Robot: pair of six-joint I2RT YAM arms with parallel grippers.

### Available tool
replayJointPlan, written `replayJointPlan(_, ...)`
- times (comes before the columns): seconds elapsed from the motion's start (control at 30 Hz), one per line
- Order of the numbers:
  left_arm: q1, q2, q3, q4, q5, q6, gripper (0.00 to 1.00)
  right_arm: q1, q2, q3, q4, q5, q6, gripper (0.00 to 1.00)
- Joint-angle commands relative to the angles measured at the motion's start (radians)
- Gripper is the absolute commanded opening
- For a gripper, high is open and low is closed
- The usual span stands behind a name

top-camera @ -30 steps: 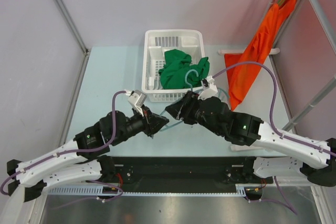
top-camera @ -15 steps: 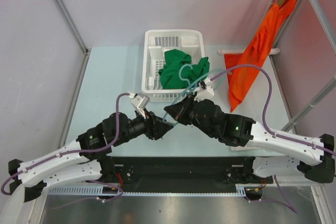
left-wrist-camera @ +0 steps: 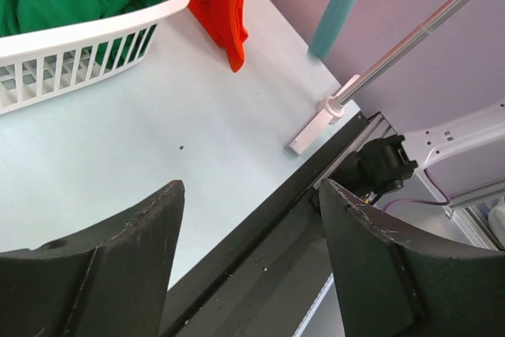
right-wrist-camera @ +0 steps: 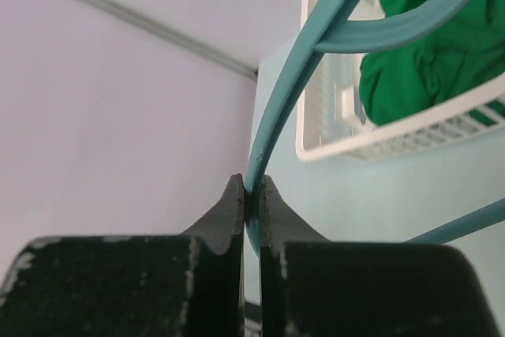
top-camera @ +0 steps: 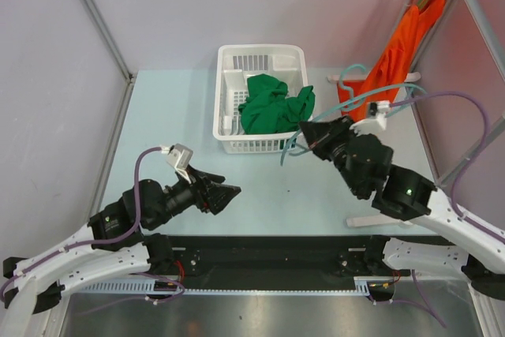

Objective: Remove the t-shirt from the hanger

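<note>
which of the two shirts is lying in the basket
The crumpled green cloth t-shirt, heaped inside the white plastic basket; the orange cloth t-shirt hangs outside it instead.

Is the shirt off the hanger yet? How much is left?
Done: the green t-shirt lies in the white basket, off the hanger. In hand: the right jaws pinch the bare teal hanger; the left jaws are open, empty. Left, maybe: an orange shirt hangs on the rack.
</note>
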Motion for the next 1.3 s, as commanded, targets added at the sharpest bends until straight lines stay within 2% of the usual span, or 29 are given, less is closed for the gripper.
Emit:
replayJointPlan(0.0,0.002,-0.002,-0.014,-0.009,-0.005,-0.015,0.73,-0.107,-0.064,0.052,0.087,0.047,0.003,0.00)
replayJointPlan(0.37,0.000,0.052,-0.001,0.020,0.035,-0.022,0.72,-0.135,-0.101,0.055,0.513,0.259,-0.140,0.00)
replayJointPlan(0.67,0.002,0.050,0.000,0.008,0.049,-0.032,0.72,-0.141,-0.113,0.091,0.621,0.418,-0.161,0.00)
replayJointPlan(0.9,0.000,0.063,-0.004,0.021,0.064,-0.034,0.72,-0.140,-0.124,0.152,0.523,0.524,-0.057,0.00)
replayJointPlan(1.27,0.000,0.086,0.000,0.034,0.084,-0.034,0.72,-0.141,-0.164,0.187,0.414,0.598,0.083,0.00)
